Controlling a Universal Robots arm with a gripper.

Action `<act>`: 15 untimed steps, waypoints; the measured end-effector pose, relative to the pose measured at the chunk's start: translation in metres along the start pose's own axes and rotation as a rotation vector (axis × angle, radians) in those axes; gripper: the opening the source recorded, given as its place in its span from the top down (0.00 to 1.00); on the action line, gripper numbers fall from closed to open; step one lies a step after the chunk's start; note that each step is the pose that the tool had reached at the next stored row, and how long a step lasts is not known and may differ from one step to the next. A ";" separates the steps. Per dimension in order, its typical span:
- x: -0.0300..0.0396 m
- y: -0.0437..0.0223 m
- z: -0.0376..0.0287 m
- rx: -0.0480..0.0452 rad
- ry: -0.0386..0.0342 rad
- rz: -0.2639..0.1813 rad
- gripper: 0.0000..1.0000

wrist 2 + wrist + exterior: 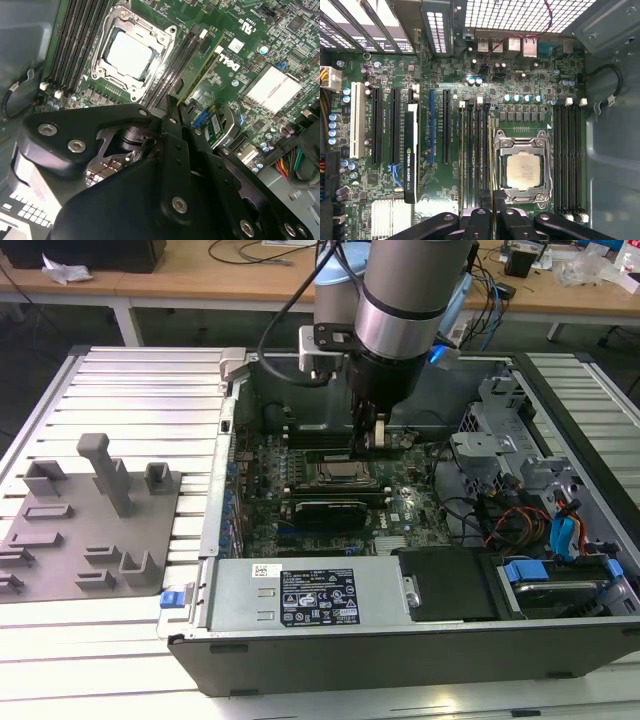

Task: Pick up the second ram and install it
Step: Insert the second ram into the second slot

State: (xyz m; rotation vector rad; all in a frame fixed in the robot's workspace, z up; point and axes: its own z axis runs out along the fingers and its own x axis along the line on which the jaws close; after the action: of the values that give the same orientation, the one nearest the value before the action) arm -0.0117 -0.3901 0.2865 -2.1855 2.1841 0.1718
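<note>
On the exterior view's left, a grey plastic fixture tray (90, 525) lies on the ribbed table beside the open black computer case (400, 640). Over its large green motherboard (520, 80), the black gripper (492, 212) is clamped on the second ram (491, 165), a thin green stick held edge-on in the air near the black slots just beside the silver processor socket (522, 170).

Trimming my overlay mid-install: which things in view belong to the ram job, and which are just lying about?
Job:
ram, edge-on between the fingers
gripper
slots beside the socket

Lying about:
graphics card
power supply
grey tray outside the case
cables
</note>
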 end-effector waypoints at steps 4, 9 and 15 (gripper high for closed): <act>0.0003 -0.0001 0.0024 0.0000 0.0000 0.000 0.87; 0.0007 -0.0003 0.0063 0.0000 0.0001 0.000 0.87; -0.0001 -0.0003 0.0094 0.0001 -0.0001 0.000 0.87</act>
State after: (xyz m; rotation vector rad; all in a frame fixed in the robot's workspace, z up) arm -0.0119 -0.3889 0.2771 -2.1852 2.1842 0.1718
